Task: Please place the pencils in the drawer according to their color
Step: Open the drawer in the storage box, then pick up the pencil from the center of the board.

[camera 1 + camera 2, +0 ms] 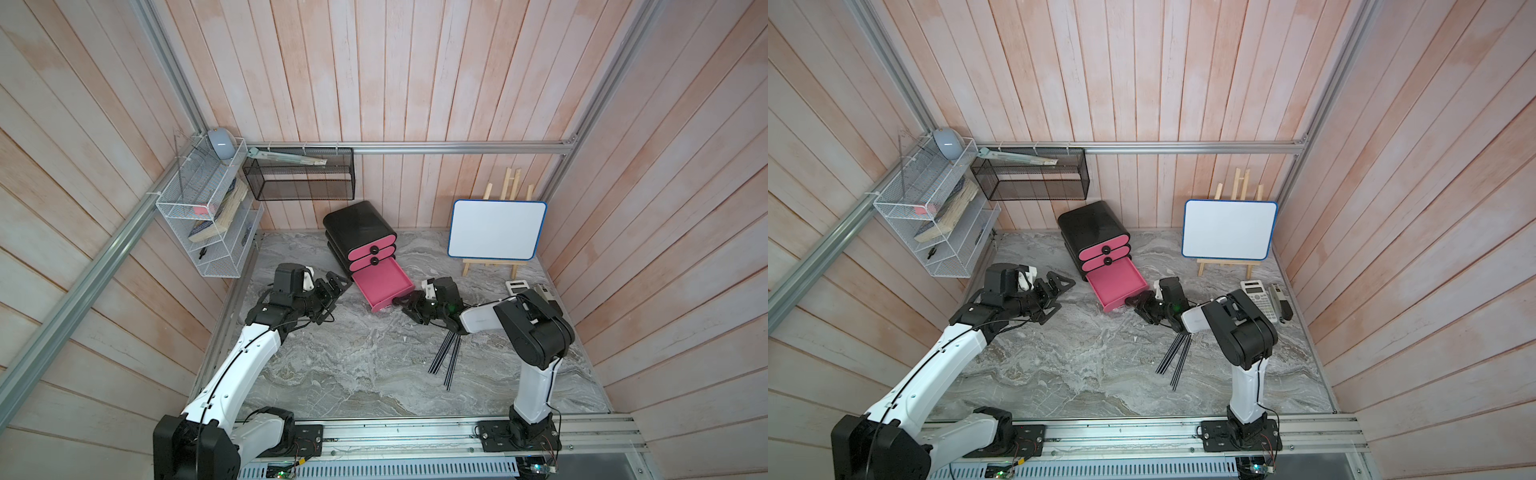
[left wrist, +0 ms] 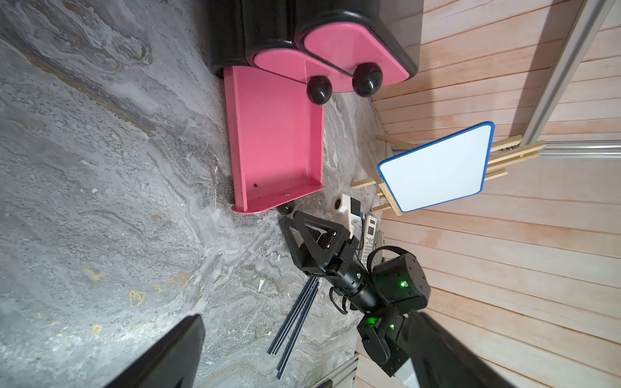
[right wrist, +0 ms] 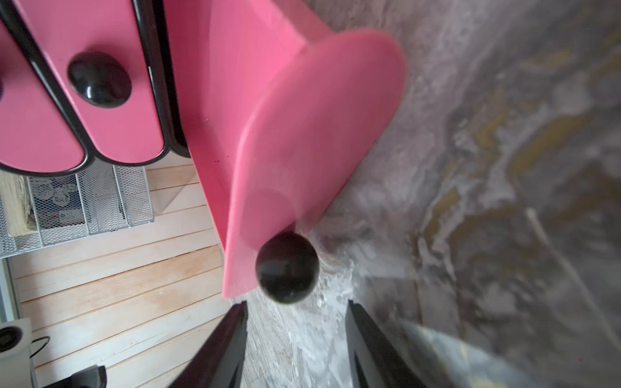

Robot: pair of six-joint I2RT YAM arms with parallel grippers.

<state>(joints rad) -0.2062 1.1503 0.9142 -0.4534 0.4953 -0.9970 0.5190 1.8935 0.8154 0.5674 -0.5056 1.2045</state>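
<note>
Pink bottom drawer (image 1: 380,284) of the rounded black cabinet (image 1: 353,224) stands pulled out and empty: opening seems done. Right gripper (image 3: 297,307), jaws spread, sits just off its round black knob (image 3: 286,267); left gripper (image 1: 337,293), also spread, waits beside the cabinet. Next, pinch the thin black pencils (image 1: 446,357) lying before the cabinet.

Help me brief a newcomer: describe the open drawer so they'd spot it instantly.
Find the black cabinet at the back of the marble table. Its lowest pink drawer is the one: pulled out and empty, while the two above are shut.
</note>
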